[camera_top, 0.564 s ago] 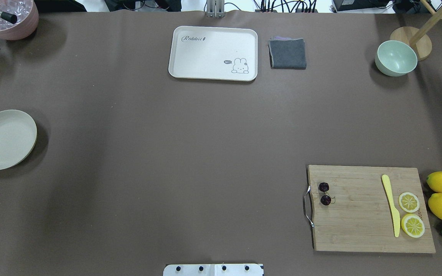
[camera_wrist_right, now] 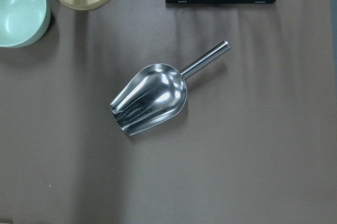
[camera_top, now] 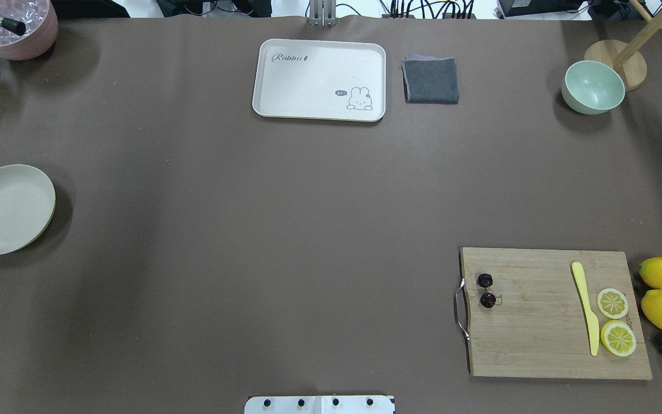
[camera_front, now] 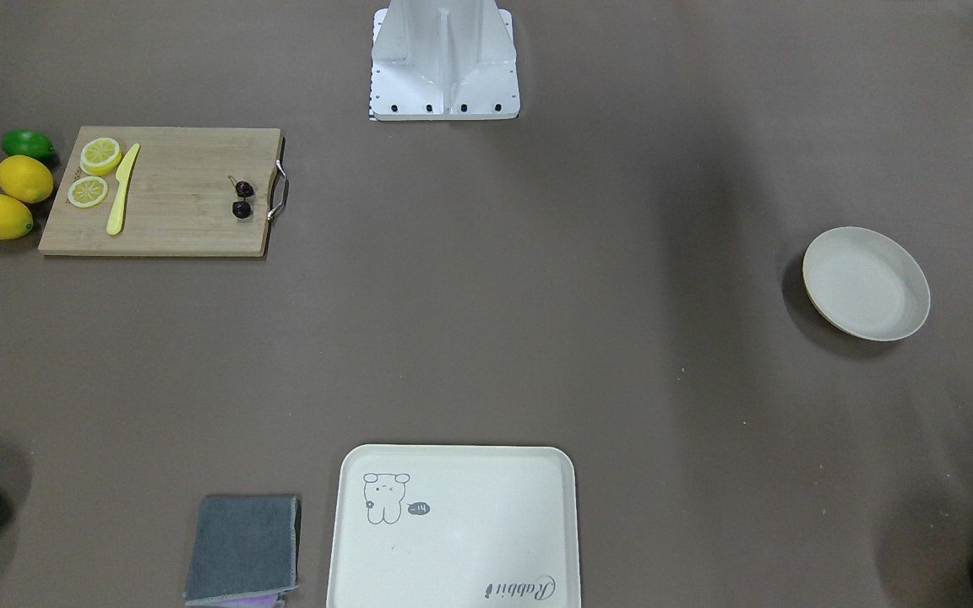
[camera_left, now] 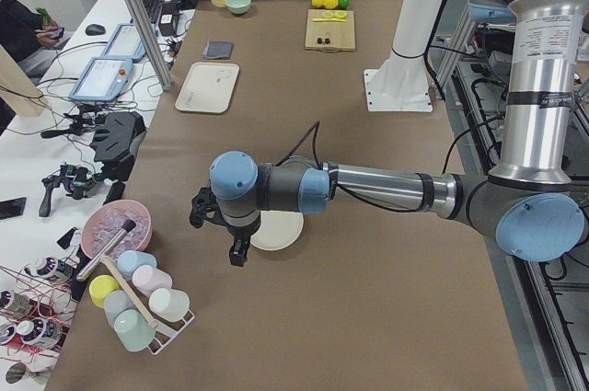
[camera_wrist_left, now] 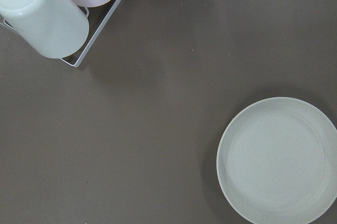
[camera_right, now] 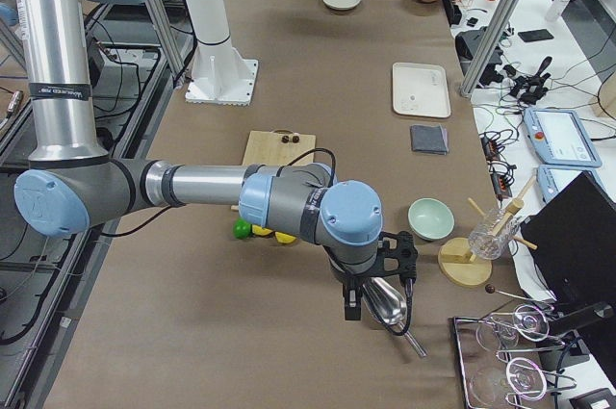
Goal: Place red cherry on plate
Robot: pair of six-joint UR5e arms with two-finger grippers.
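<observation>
1. The left arm's forearm lies level over the table and its wrist turns down, so the left gripper (camera_left: 217, 236) points at the tabletop. Only a side view shows it, so I cannot tell how far its fingers are spread, but they hold nothing.
2. The plate (camera_wrist_left: 276, 161) sits just beside that gripper, with nothing on it. A wire rack of upturned cups (camera_wrist_left: 45, 16) lies off to its other side.
3. The right arm is posed the same way, forearm level and wrist bent down. The right gripper (camera_right: 371, 289) hangs over a metal scoop (camera_wrist_right: 150, 97). Its opening cannot be judged either.
4. Two red cherries lie on the cutting board (camera_top: 538, 322), at its handle end. They are well apart from the right gripper and far across the table from the left gripper and the plate.
</observation>
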